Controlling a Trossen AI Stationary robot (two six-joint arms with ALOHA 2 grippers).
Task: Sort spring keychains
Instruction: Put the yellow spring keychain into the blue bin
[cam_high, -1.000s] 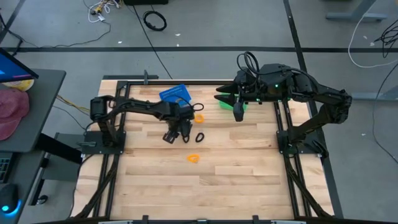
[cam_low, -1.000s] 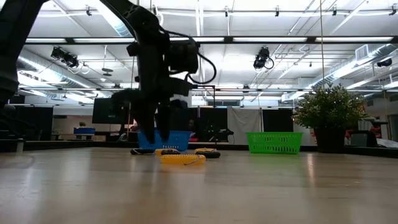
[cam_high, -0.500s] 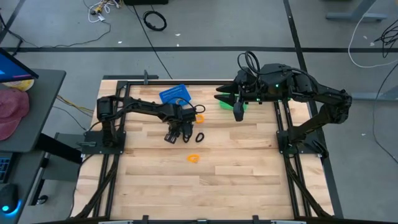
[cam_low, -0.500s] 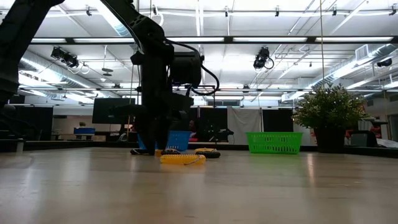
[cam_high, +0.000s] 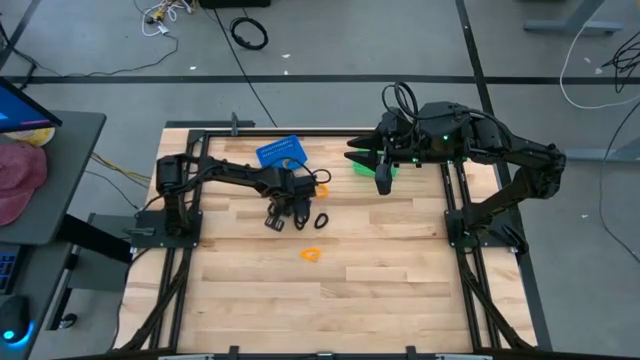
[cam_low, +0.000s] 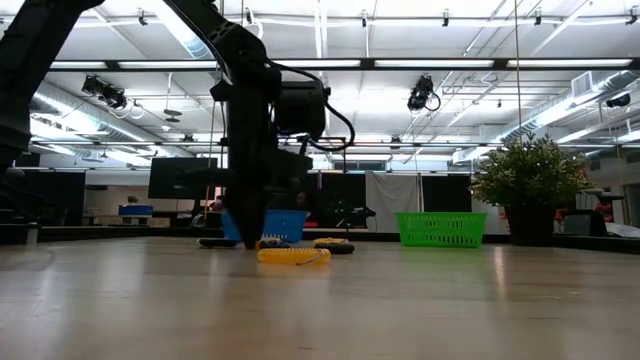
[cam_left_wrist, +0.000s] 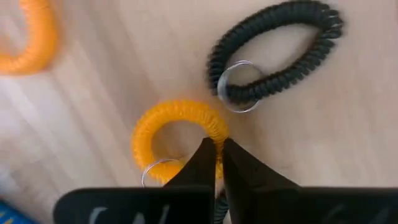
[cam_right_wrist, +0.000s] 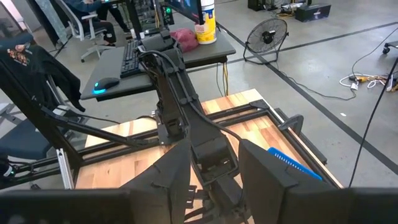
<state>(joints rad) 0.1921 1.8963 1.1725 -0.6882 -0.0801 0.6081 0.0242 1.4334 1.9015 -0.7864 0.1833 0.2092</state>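
the left hand (cam_left_wrist: 217, 163) is pinched closed at the edge of an orange spring keychain (cam_left_wrist: 177, 134) beside a black one (cam_left_wrist: 277, 53).

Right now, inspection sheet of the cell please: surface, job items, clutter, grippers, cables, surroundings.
Surface: wooden table, bare at the near side.
Job's things: orange keychain at left fingertips; black keychain beside it; orange keychain apart; blue basket; green basket.
Clutter: nothing seen.
Grippers: left gripper down at table, closed at orange coil; right gripper waits over green basket, open.
Cables: loops on floor.
Surroundings: desk, potted plant.
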